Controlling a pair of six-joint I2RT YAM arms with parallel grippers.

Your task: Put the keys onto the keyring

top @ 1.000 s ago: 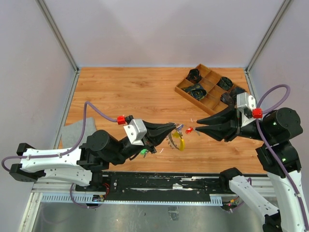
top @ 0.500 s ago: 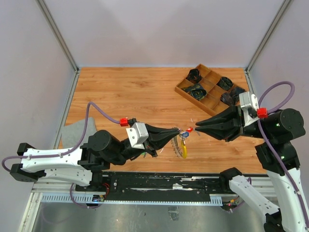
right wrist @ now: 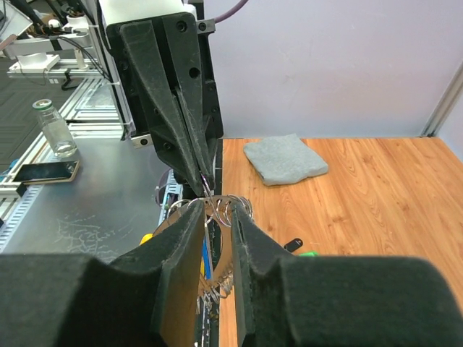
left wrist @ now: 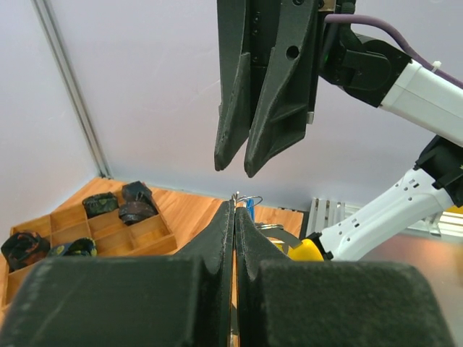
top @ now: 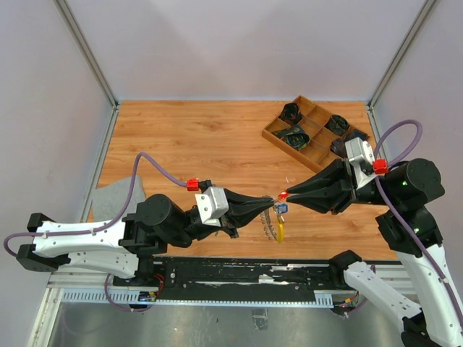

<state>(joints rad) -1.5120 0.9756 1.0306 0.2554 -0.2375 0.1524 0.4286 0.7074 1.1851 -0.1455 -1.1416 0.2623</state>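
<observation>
My left gripper is shut on the thin wire of the keyring. The ring hangs below its tip with the yellow curved piece lowest and a blue-headed key on it. In the left wrist view the wire pokes out between the closed fingers, with the blue key and the yellow piece behind. My right gripper is just short of the left's tip, with a red-tagged key on the table below. In the right wrist view its fingers stand narrowly apart, empty, just short of the ring's coils.
A wooden compartment tray with dark items stands at the back right. A grey cloth lies at the left edge. A green-tagged key and a black tag lie on the table under the left arm. A small bottle and a phone are off the table.
My left gripper has moved right with the keyring, which now hangs lower. My right gripper has moved left, and the two tips now nearly meet.
</observation>
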